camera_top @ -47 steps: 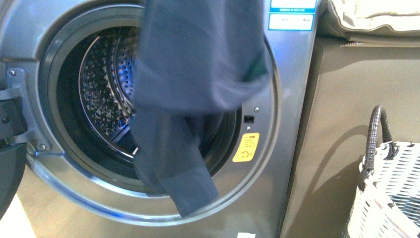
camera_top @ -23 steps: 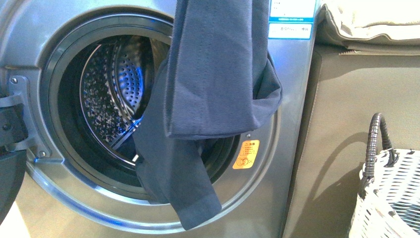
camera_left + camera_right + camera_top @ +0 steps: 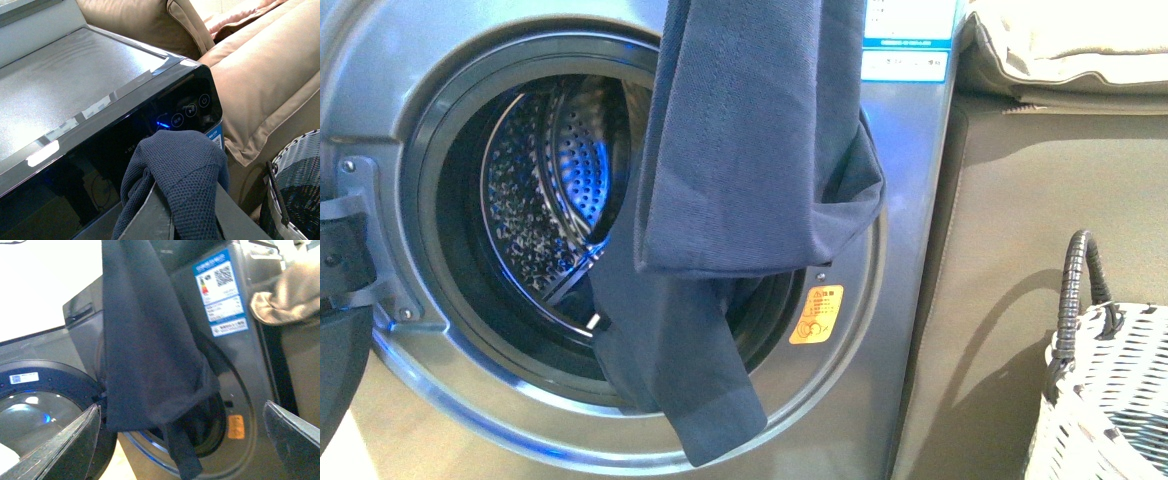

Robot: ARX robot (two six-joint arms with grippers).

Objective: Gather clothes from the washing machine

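The clothes (image 3: 750, 150), a dark navy garment, hang down from above the frame in front of the washing machine's (image 3: 440, 420) open round mouth. The lower end dangles over the rim, and the perforated drum (image 3: 550, 190) shows behind. In the left wrist view my left gripper (image 3: 176, 205) is shut on the clothes (image 3: 180, 160) and holds them above the machine's black control panel (image 3: 100, 150). In the right wrist view my right gripper (image 3: 180, 440) is open and empty, a little way off from the hanging clothes (image 3: 150, 340) and the machine (image 3: 245, 370). Neither gripper shows in the front view.
A white-and-brown woven basket (image 3: 1110, 400) stands on the floor to the right of the machine and also shows in the left wrist view (image 3: 300, 185). A beige sofa (image 3: 1020, 200) stands beside the machine. The open porthole door (image 3: 35, 400) hangs at the machine's left.
The clothes have moved a little to the right, in front of the drum mouth. More of the drum now shows on the left.
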